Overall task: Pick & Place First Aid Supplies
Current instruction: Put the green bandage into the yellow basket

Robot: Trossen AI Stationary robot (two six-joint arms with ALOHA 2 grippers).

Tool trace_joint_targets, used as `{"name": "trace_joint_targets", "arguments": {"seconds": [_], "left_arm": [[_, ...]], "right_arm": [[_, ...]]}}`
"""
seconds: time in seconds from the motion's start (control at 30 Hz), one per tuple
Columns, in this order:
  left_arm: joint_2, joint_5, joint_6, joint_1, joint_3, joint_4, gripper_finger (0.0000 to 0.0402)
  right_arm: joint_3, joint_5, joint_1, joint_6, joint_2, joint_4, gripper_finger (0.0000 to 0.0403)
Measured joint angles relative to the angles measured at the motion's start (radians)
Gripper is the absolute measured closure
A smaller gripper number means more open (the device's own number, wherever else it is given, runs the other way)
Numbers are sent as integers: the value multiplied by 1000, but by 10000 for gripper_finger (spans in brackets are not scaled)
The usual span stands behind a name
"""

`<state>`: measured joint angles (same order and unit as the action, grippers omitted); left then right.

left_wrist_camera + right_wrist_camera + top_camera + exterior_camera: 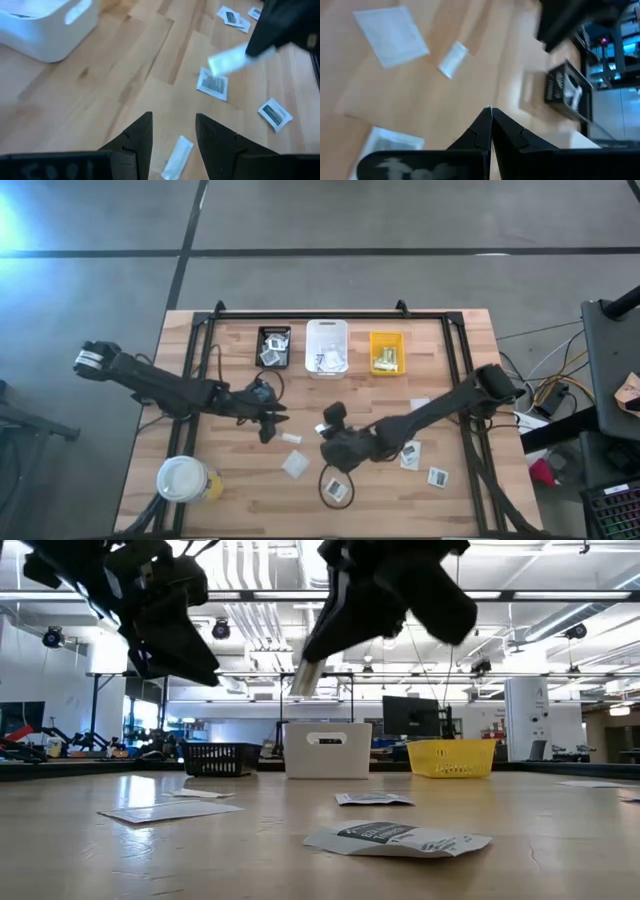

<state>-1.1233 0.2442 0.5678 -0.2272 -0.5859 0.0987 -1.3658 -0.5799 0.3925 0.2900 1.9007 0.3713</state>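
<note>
Near edge: a cup [183, 478] stands at the left corner; packets [337, 489] lie loose on the table [470, 340], not yet sorted.
Mid table: more loose ones, including a strip [177, 156] and a printed packet [213, 84].
Left gripper [276, 421]: released, fingers [137, 140] apart over the strip, holding nothing.
Right gripper [327, 431]: clenched on a pale strip [308, 678], lifted clear of the table.
Far edge: black bin [273, 346], white bin [327, 347] and yellow bin [387, 353] each hold some supplies.
Progress: partly done, by my reading; several packets left.
</note>
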Motion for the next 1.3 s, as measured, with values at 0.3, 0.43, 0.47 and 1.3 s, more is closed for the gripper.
{"name": "trace_joint_targets", "arguments": {"seconds": [0.3,0.43,0.47,1.3], "left_arm": [[84,61,-7,0,106,-70,259],[101,62,-63,1,125,-118,259],[106,61,-82,1,128,-133,259],[76,61,-167,2,132,-259,259]], "right_arm": [[98,1,-79,-39,-177,39,395],[169,0,-121,-81,-268,41,395],[185,0,-131,-95,-290,37,395],[665,72,-579,-597,-776,-124,395]]}}
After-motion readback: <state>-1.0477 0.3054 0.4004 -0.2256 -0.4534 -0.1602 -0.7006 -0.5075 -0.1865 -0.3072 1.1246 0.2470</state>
